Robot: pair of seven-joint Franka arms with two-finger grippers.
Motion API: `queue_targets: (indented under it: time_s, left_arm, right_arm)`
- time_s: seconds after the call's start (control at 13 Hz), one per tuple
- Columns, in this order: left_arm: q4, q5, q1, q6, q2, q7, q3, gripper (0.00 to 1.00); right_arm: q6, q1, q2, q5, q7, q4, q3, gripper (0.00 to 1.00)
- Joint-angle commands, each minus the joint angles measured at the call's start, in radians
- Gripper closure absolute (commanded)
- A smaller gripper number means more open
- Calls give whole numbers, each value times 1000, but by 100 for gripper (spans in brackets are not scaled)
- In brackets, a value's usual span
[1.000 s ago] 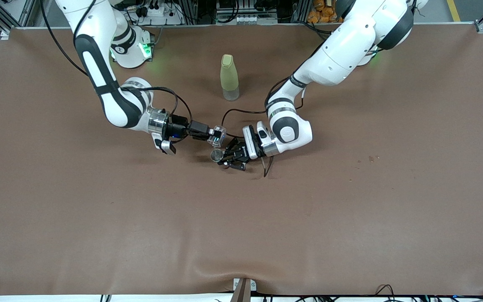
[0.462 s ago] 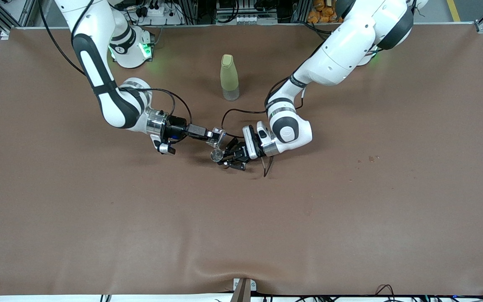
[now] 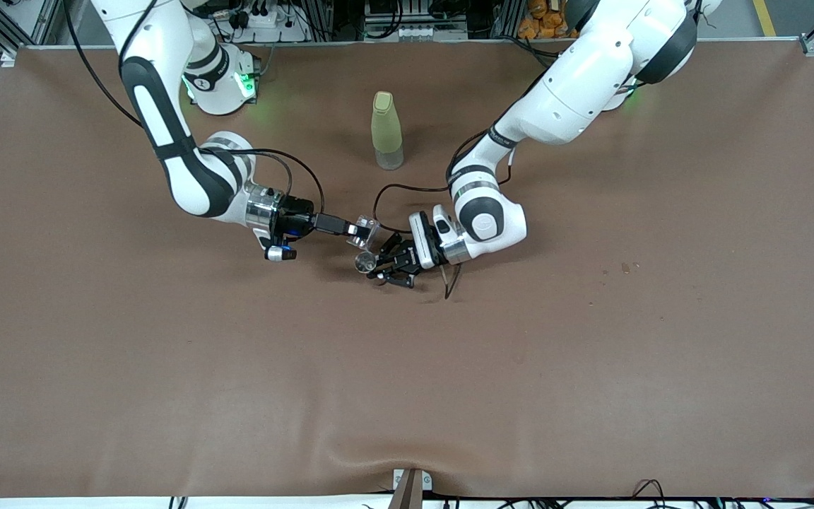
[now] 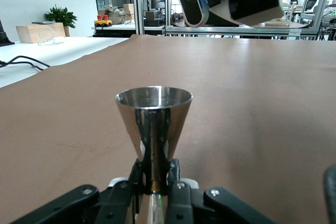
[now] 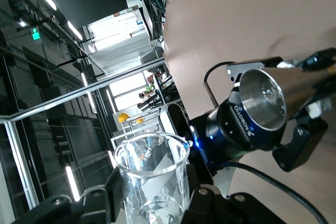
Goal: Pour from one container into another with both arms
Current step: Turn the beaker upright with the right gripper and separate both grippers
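I have the right claw [image 3: 357, 230] pinching the glass cup [image 3: 365, 230], tipped well over so its long axis lies nearly level and its mouth points toward the jigger. The left claw [image 3: 381, 267] is pinched on the waist of the metal jigger [image 3: 363, 262], which stands upright with its rim open. The cup's lip sits just above and beside that rim, a little nearer the bottle [image 3: 386, 131]; I judge the pour hinges on bringing lip over bowl. Brown matting lies smooth around both claws, with plenty of free room; the bottle stands well apart.
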Motion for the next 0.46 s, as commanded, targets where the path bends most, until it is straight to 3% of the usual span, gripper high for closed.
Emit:
queue_targets:
  time_s: [0.0,0.15,0.38]
  left_arm:
    - [2,-50,10,20,-10,138,-8,100]
    - [-4,-44,20,30,-16,133,-8,100]
    - [-10,-39,33,52,-36,122,-8,100]
  right_arm:
    - [-1,-15,-17,-2,38,2,8,75]
    - [-1,-31,-23,-95,-26,8,-3,74]
    - [-138,-206,-24,-377,-118,51,-7,75]
